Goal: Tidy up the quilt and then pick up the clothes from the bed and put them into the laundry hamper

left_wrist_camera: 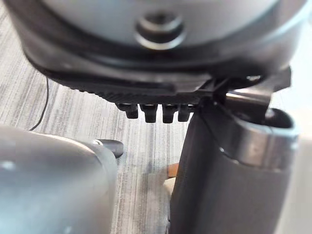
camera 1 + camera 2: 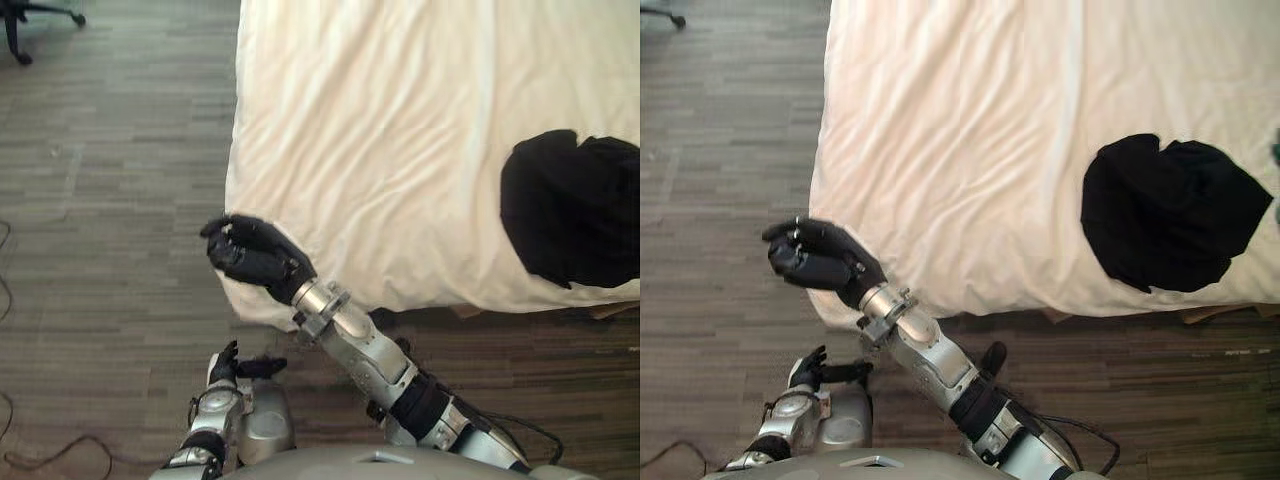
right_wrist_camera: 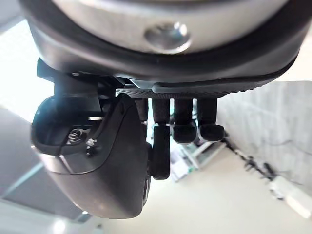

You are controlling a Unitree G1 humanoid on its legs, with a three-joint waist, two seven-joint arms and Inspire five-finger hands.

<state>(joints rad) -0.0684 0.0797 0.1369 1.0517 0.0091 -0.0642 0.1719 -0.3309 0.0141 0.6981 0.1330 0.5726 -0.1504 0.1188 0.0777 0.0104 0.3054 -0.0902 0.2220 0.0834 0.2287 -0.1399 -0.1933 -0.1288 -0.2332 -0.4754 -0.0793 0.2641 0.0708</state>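
1. Quilt [image 2: 380, 150] in left eye view, spread flat; black clothes [image 2: 572, 205] on it toward right.
2. Right eye view: right hand [image 2: 820, 260] at quilt's near corner; left hand [image 2: 812, 368] low over floor [image 2: 720, 150].
3. Left wrist view: fingers [image 1: 147, 113] straight, empty.
4. Right wrist view: fingers [image 3: 184, 126] curled, gripping nothing.

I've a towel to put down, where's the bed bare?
The cream quilt is bare from its left edge to the black clothes heap, and beyond the heap. Crowded: the near right edge, and the near left corner, where the right robot hand is.
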